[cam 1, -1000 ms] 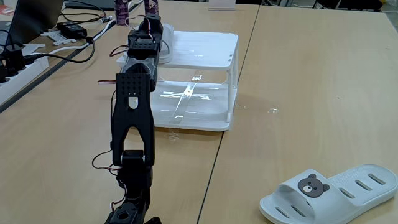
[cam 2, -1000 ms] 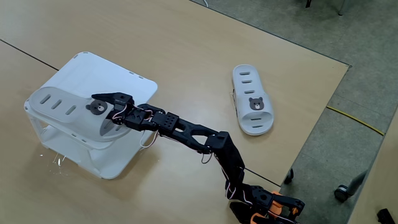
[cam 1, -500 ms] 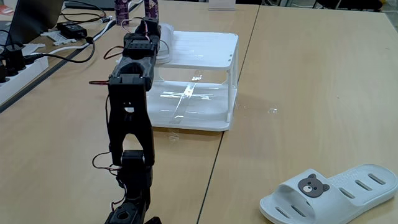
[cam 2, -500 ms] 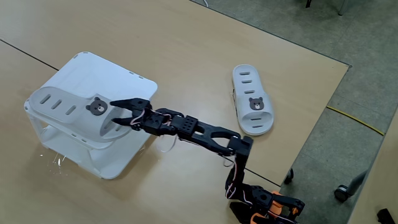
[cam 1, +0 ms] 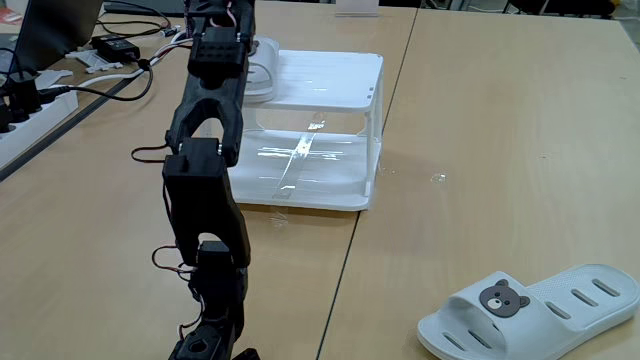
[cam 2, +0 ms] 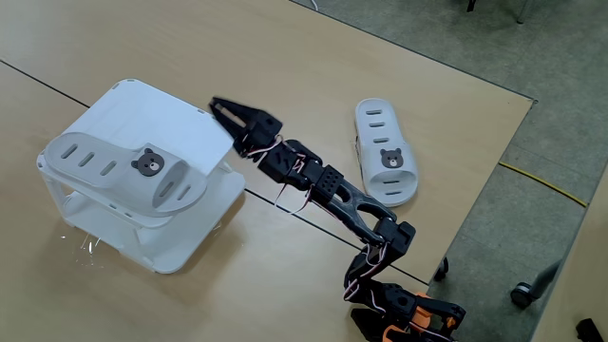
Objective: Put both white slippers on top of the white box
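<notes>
a: status of slippers?
b: first slipper (cam 2: 128,171) rests along the white box (cam 2: 176,119) top's front edge. second slipper (cam 2: 386,163) lies near the tabletop's right edge.
a: gripper (cam 2: 221,104)?
b: empty, jaws narrowly parted, raised for transit.

Looks like an office or lab room: several light wood-laminate worktop (cam 1: 480,150) sections butted together, grey carpet floor (cam 2: 494,43) beyond the edge, and a chair caster (cam 2: 521,293) at the lower right. Far end of the worktop carries a white power strip (cam 1: 22,120), a black power adapter (cam 1: 118,47) with tangled cables, and a laptop edge (cam 1: 55,25). A yellow cable (cam 2: 541,182) trails across the carpet.
</notes>
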`<act>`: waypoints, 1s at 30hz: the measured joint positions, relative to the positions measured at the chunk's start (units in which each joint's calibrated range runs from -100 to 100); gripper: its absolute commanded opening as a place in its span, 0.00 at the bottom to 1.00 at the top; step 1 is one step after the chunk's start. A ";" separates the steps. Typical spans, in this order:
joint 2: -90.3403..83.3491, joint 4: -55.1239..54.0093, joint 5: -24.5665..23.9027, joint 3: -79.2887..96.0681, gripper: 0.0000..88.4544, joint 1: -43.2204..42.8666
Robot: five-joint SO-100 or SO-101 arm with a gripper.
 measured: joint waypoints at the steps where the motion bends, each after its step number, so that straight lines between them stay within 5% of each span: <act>1: -0.49 -1.20 0.00 0.00 0.01 0.75; 7: -16.25 -6.44 0.00 20.40 0.01 2.17; 18: -31.26 -66.95 0.00 88.77 0.01 1.65; 25: -13.61 -71.42 0.00 93.89 0.01 7.19; 30: 9.07 -72.27 0.00 94.07 0.01 20.97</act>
